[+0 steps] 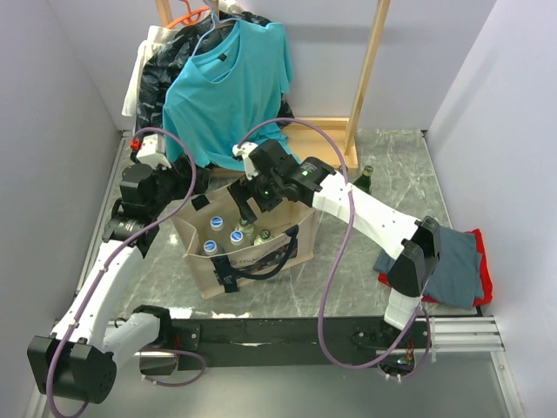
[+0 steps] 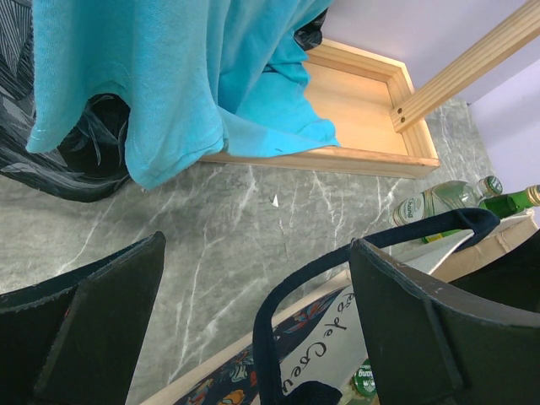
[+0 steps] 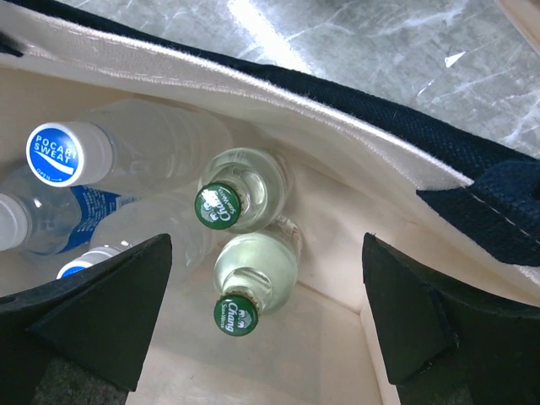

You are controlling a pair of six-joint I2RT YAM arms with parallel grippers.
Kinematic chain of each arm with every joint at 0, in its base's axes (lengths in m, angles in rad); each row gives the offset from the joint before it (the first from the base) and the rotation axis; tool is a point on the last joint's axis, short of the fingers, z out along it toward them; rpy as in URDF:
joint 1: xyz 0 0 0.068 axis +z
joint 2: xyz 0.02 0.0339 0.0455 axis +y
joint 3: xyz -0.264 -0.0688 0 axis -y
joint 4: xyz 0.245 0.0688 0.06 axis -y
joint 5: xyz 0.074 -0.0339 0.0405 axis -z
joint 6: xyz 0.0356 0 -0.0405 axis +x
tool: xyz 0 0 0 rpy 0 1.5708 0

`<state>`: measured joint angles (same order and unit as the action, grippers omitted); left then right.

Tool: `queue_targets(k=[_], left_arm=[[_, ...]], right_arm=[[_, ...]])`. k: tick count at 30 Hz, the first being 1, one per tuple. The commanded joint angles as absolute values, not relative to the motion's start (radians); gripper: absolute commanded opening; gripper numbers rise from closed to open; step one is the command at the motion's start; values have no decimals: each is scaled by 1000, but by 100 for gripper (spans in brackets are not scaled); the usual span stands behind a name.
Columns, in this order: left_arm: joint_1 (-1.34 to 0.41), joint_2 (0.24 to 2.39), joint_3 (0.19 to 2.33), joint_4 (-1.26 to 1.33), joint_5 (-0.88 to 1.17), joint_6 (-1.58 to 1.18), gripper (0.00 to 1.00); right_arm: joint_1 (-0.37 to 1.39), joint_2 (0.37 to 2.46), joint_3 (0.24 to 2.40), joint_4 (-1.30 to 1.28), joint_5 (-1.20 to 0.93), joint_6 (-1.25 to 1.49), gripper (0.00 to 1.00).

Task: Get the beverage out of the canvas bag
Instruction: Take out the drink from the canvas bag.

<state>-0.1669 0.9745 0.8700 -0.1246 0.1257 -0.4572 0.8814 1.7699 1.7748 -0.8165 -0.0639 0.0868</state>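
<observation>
Grey marble table [image 1: 396, 161] bears the beige canvas bag [image 1: 202, 277], with the wide-open right gripper [image 3: 267, 253] over an upright green-capped glass bottle [image 3: 221, 205] at its ten o'clock.

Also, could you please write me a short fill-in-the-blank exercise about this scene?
1. Inside the beige canvas bag, two clear glass bottles have ____ caps.
2. The clear plastic bottle's white-and-blue cap reads Pocari ____.
3. The right gripper above them is ____, holding nothing.
Missing words: green; Sweat; open.
</observation>
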Motion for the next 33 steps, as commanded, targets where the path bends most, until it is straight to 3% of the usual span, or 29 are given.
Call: queue_targets(k=[1,14,25,30,33], left_arm=[[-163,962,874,-107,117,-453,96],[-163,954,865,-103,118,-456,96],[-163,954,867,-106,118,-454,96],[-163,957,865,-106,118,-454,96],[-163,962,865,-103,120,-456,96]], right_arm=[[887,1782,1830,-804,-55,71,99],[887,1801,1841,-795,-98,72,99],[887,1873,1845,-773,24,75,97],[881,1885,1833,-750,34,80,85],[879,1897,1838,-752,31,92,83]])
